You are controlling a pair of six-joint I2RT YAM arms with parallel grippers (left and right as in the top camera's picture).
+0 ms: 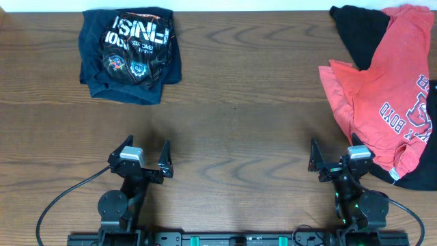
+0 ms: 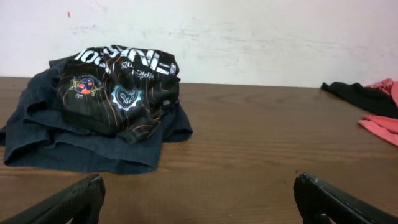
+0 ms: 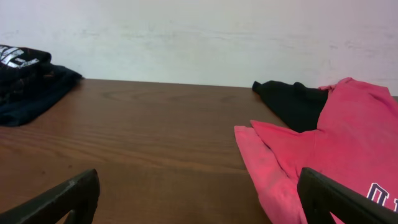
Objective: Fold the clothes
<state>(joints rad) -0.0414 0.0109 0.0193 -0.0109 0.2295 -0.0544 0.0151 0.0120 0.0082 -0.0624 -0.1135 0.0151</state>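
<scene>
**Two spread tools, one rumpled red shirt at the counter's right edge**

Two tools sit low at the near side of the counter (image 1: 239, 123), a dark brown wood-grain surface with a smooth, matte face. The left tool (image 1: 147, 147) has its black fingers (image 2: 68, 202) spread wide and holds nothing. The right tool (image 1: 334, 149) is likewise spread wide and holds nothing, its fingers (image 3: 339, 199) showing as blunt dark wedges in the lower corners of its wrist view.

The coral-red T-shirt (image 1: 372, 96) lies unfolded on the right side of the counter. It is soft cotton, heaped in loose creases, with one sleeve flap pointing left. White lettering (image 1: 392, 116) curves across its chest beside a dark-edged emblem (image 1: 418, 109), and a small white neck tag (image 1: 395, 175) shows at its near hem. It ends just inside the right edge of the overhead view. Its near part lies just beside the right tool. A black garment (image 1: 358, 31) lies partly under it, showing at the shirt's far left corner and again under the near hem.

At the far left rests a folded dark bundle (image 1: 130, 55): navy fabric below, and on top a glossy black panel with white letters and thin orange line work. It is roughly square with soft, uneven edges.

Between bundle and shirt the bare wood runs wide, from the tools to the white wall (image 2: 249, 37).
</scene>
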